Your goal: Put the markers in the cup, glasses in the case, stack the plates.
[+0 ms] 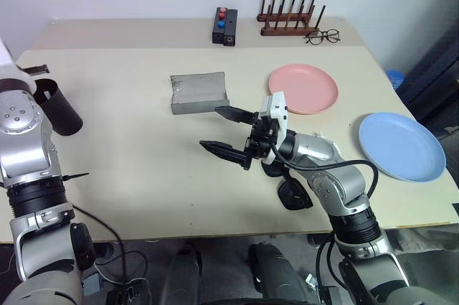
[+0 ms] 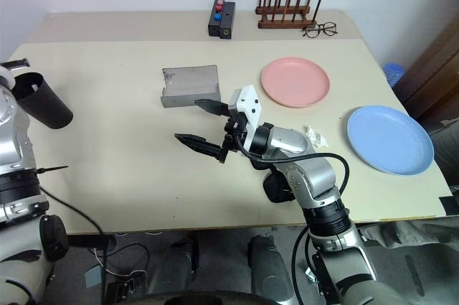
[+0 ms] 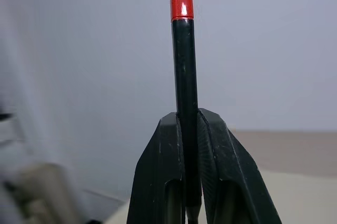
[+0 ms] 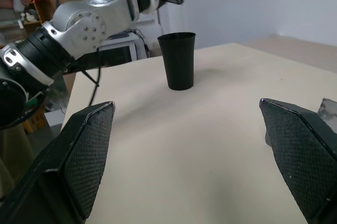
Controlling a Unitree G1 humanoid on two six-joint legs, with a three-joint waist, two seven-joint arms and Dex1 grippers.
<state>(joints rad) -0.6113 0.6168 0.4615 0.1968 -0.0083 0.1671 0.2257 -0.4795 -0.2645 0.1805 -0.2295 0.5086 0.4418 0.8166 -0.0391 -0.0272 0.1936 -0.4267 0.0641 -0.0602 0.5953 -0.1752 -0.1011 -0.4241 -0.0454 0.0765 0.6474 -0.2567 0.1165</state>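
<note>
Beside the cup [image 4: 178, 60], the left gripper [image 3: 188, 129] is clamping the red-capped marker [image 3: 184, 103]; right gripper [image 1: 228, 131] is idling, jaws spread. Straight, seemingly firmly pinched, the marker still risks clipping the rim and toppling the cup.

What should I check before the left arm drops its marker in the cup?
1. Left claw shut on the red-capped marker: ok.
2. Cup upright on the table, mouth free: ok.
3. Marker lined up over the cup: cannot tell.
4. Right claw open, holding nothing, well away from the cup: ok.
5. Second marker located: cannot tell.
6. Case open; pink plate and blue plate apart, not stacked: not ok yet.
</note>
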